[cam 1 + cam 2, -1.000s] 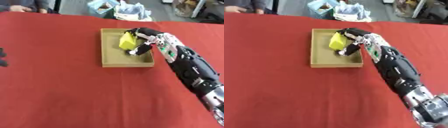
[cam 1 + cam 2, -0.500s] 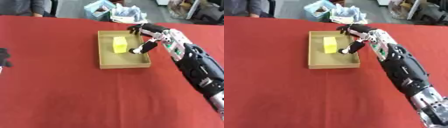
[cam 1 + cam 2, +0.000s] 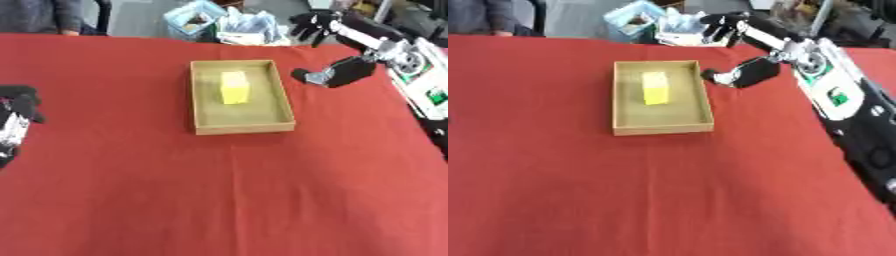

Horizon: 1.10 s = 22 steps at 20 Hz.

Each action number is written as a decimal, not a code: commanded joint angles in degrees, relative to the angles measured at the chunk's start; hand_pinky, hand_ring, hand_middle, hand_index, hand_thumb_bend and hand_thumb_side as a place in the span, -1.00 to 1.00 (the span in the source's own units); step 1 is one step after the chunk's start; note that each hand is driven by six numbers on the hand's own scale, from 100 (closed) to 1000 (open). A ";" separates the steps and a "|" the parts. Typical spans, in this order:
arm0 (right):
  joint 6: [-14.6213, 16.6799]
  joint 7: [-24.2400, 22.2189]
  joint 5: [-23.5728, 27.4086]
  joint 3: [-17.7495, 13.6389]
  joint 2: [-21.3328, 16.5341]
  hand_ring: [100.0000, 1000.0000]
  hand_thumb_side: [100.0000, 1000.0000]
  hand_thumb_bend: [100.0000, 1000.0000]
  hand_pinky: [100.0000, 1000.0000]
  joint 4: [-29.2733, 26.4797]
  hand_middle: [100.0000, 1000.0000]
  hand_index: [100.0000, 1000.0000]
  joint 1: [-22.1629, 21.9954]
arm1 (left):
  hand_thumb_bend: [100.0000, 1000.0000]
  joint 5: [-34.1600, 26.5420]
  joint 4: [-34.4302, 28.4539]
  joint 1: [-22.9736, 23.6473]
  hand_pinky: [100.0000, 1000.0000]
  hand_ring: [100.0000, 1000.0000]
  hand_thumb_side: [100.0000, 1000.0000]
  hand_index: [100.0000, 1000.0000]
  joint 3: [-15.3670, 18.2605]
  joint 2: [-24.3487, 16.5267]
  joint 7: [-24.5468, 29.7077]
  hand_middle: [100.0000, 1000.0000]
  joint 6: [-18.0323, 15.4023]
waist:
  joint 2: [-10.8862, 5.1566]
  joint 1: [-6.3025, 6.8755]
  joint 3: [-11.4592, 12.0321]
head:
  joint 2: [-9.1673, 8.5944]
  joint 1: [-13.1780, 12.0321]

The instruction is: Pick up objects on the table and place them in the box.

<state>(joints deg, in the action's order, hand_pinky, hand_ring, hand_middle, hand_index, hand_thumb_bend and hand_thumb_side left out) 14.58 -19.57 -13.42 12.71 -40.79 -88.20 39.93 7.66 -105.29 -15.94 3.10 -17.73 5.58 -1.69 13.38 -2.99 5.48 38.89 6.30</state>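
Since a moment ago the right hand (image 3: 346, 47) has let go and lifted to the box's (image 3: 241, 126) two o'clock, fingers spread and empty, so the yellow block (image 3: 234, 87) lies inside, while the left hand (image 3: 16, 117) idles at nine o'clock, fingers unclear.

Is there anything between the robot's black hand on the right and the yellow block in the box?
Only the box's right wall and bare red cloth separate the right hand from the yellow block, shown in the left eye view.
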 commanded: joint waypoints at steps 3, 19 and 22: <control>-2.31 2.43 6.46 -2.58 -3.43 0.52 -0.26 -0.49 0.24 -15.46 0.53 0.91 -7.06 | -0.69 0.60 -0.33 0.29 0.24 -0.08 0.16 0.36 1.06 -1.46 -0.62 0.06 -0.02 | -0.63 0.68 -1.49 | 1.88 -1.70; -2.33 4.02 1.72 -4.23 1.08 0.50 -0.28 -0.53 0.21 -26.38 0.50 0.84 -22.42 | -0.69 1.15 -0.22 0.94 0.24 -0.07 0.17 0.36 1.44 -0.92 -0.43 0.06 0.04 | 0.36 1.32 -3.60 | 4.48 -3.13; -2.68 4.26 1.96 -3.93 1.65 0.50 -0.29 -0.54 0.20 -25.88 0.50 0.84 -23.10 | -0.69 1.06 -0.26 0.96 0.25 -0.07 0.17 0.36 1.43 -0.69 -0.39 0.06 0.07 | 0.35 1.34 -3.52 | 4.20 -3.47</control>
<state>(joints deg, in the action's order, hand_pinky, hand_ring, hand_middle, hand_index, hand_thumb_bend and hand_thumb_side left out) 12.04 -15.55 -11.32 9.16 -38.46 -113.39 16.51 8.62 -104.96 -14.57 4.10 -17.72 5.01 -1.54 14.47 -1.81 1.97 43.23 3.09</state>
